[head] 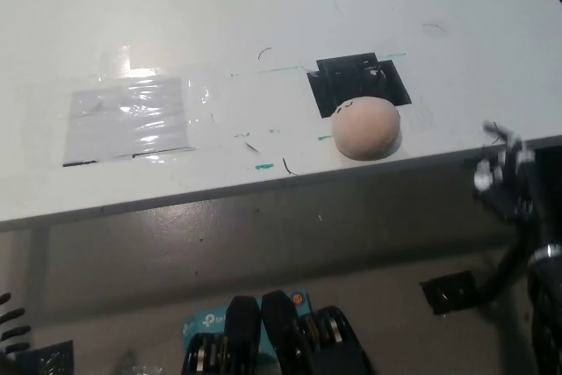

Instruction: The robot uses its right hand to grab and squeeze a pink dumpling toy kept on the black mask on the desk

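Item: pink dumpling toy (pixel 366 128). Rounded, pale pink, with a small dark face mark near its top. It sits on the white counter (pixel 263 6) close to the near edge, toward the near right corner, overlapping the near side of the black mask (pixel 360 81). Nothing touches it. Judged placement: the dark square serves as a fixed marker, so the toy starts at a known spot within easy reach of the right arm.

Item: black mask. Dark square patch lying flat on the counter, just behind the toy, partly covered by it.

Item: right hand (pixel 502 173). Black, above the counter's near edge at the right corner, well apart from the toy. Whether its fingers are spread or curled cannot be told; the shape is dark and blurred. Judged: approach not yet made; grab and squeeze are both outstanding.

Item: left hand (pixel 10 315). Only a sliver shows, low beyond the counter's near left corner, idle; its state cannot be told.

Item: clear taped sheet (pixel 132 116). Glossy, flat, toward the counter's left side, well apart from the toy.
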